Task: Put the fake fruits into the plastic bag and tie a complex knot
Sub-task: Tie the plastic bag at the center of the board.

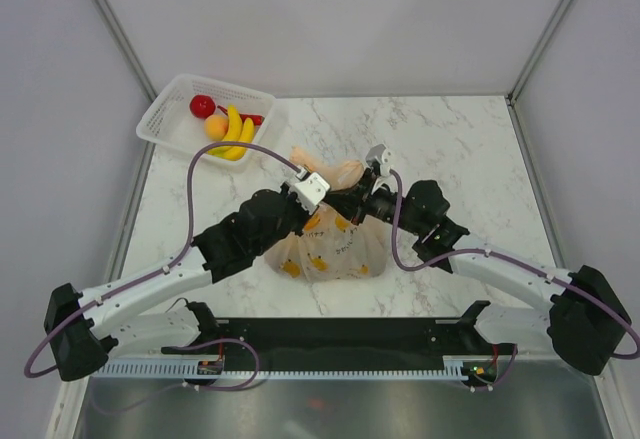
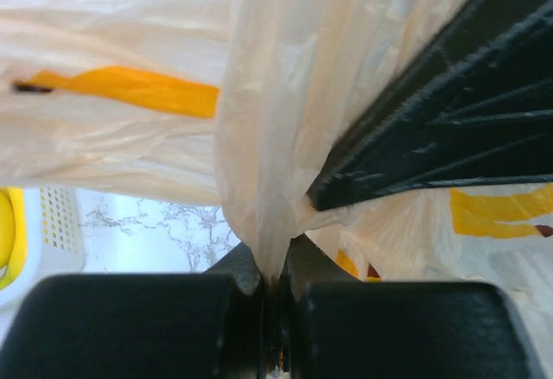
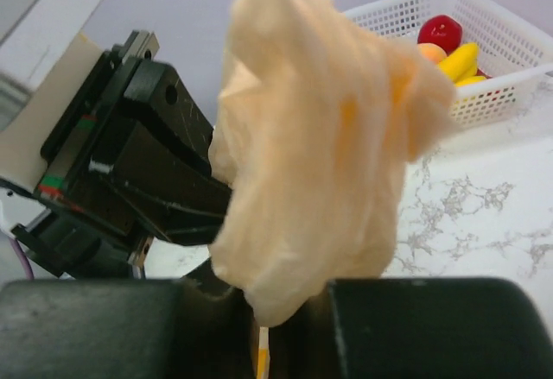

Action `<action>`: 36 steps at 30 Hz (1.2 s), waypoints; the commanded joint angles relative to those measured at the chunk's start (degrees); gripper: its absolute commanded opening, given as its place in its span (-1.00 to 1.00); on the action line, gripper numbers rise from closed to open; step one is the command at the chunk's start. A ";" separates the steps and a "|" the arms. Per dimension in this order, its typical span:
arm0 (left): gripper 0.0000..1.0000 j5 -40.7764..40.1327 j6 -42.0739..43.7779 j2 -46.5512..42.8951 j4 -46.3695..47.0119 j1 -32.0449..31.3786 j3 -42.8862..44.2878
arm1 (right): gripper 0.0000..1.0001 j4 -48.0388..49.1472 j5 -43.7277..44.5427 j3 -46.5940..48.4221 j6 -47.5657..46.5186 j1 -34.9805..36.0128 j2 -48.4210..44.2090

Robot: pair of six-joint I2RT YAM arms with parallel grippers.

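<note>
Overhead, plastic bag (image 1: 330, 249) held up over the table (image 1: 470, 149), apple (image 1: 202, 106), peach (image 1: 216, 127), bananas (image 1: 236, 131) in the white basket (image 1: 165, 124) behind-left, left wrist view shows left gripper (image 2: 275, 284) pinched tight on bag plastic, right gripper (image 3: 289, 318) flanks the bunched top (image 3: 320, 137), grip unclear.

Nothing written on the plastic bag (image 1: 330, 254) is legible.

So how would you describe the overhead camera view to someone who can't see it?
The left arm and right arm meet at the bunched top of a peach plastic bag over a marble table. A white basket at the far left holds fake fruits.
</note>
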 commanded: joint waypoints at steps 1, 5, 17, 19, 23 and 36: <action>-0.95 -2.16 -1.83 -0.14 2.31 0.45 0.15 | -0.59 2.80 0.16 -1.76 -1.72 -0.44 -3.14; -0.95 -1.28 -1.91 0.21 2.40 0.45 0.59 | -0.02 1.22 1.31 -3.69 -4.35 -0.44 -6.38; -0.95 7.06 0.02 1.44 2.31 0.45 1.20 | 0.32 1.91 2.19 -3.52 -4.19 -0.35 -5.70; -0.95 7.94 0.46 2.23 1.79 0.45 1.38 | 0.32 2.44 2.19 -3.43 -3.48 -0.44 -5.34; -0.95 7.08 2.22 3.29 0.82 -0.08 2.17 | 0.32 2.45 3.33 -2.29 -2.87 -0.44 -3.77; -0.95 -6.91 2.92 -0.66 0.56 -0.17 2.79 | 0.49 -0.45 2.71 -0.62 -4.70 -0.44 -3.14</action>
